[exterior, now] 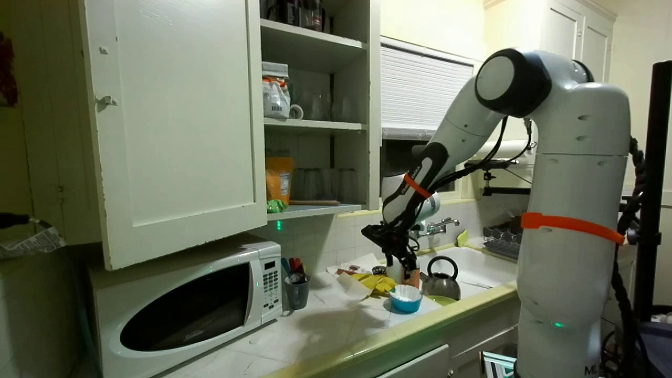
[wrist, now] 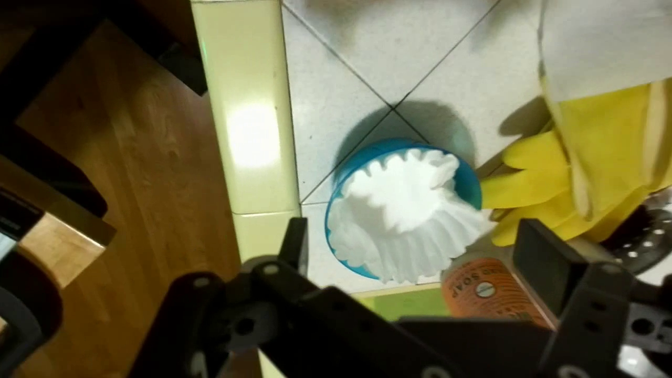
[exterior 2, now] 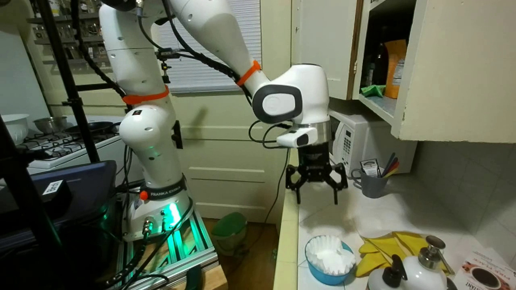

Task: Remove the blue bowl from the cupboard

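Because its door stands across one side, we lose part of the cupboard, and its upper end is cut off in an exterior view; glasses deeper inside are hard to make out. Fluted white paper fills the blue bowl and juts over its rim, so we cannot see its floor. We find the soap bottle partly hidden behind the claw in the wrist view.

Outside the cupboard, the bowl sits upright on the tiled counter, only a thin strip of tile between it and the yellow edge. Opposite lie yellow gloves, close by; whether they touch it, we cannot tell. Toward the microwave we see open tile. Above the counter, clear of the bowl, hangs the claw, its fingers spread wide and holding nothing.

To us the bowl looks small and round, its wall smooth and bright blue.
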